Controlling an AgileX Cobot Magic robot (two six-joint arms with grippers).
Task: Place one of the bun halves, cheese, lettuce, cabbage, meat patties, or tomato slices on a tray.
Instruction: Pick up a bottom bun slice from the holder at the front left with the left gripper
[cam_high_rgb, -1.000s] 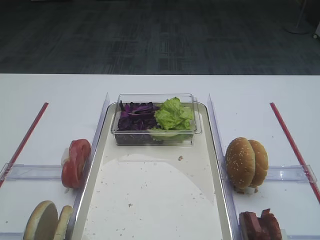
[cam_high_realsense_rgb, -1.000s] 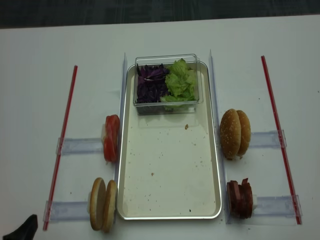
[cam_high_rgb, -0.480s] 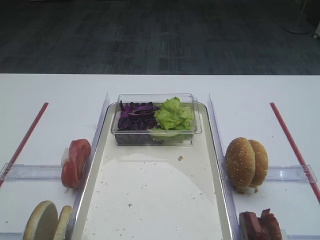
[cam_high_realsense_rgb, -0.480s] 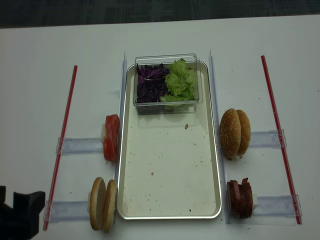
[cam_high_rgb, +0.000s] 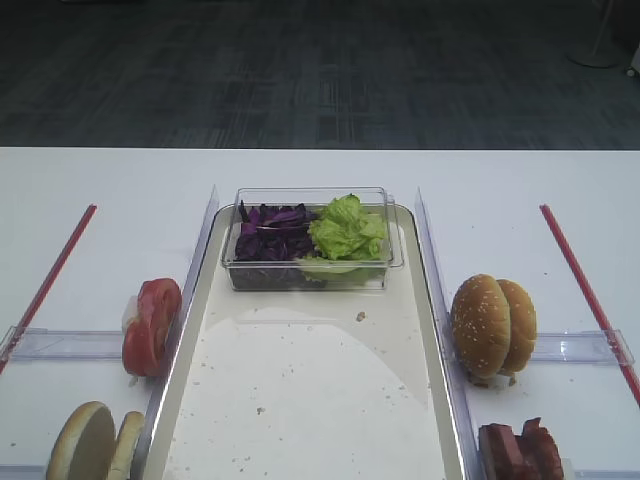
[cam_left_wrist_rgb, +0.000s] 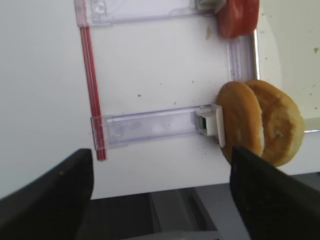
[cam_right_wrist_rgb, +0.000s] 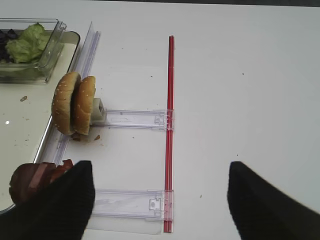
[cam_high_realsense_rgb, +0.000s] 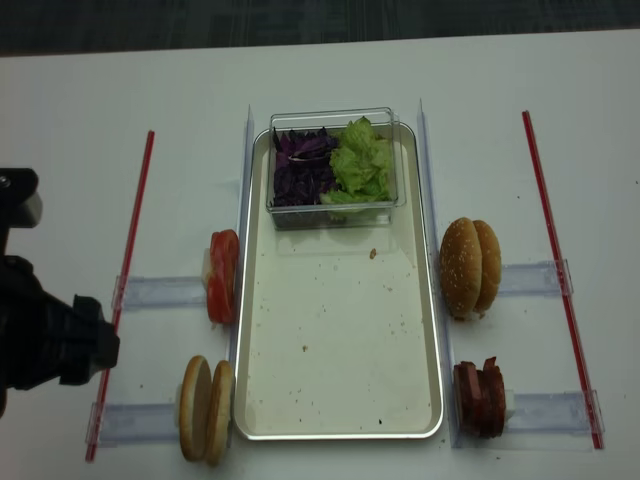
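Moved: since the earlier frame the left arm (cam_high_realsense_rgb: 45, 335) has been brought further in over the counter (cam_high_realsense_rgb: 70, 180); nothing else is shifted.
Left fingers (cam_left_wrist_rgb: 47, 197): spread wide, nothing held.
Bun halves (cam_high_realsense_rgb: 205, 408): stood on edge, just left of the tray (cam_high_realsense_rgb: 340, 425).
Right fingers (cam_right_wrist_rgb: 55, 205): spread apart, nothing held.

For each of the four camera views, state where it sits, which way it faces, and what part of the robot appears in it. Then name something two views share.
Exterior high: raised above the near edge, looking along the tray to the floor; no robot.
Realsense: overhead, looking down; the left arm enters at left.
Right wrist: above the right side, facing the sesame buns; open right gripper fingers frame it.
Left wrist: above the bun halves; open left gripper fingers frame it.
Shared: both the exterior high and realsense views show the tomato slices.
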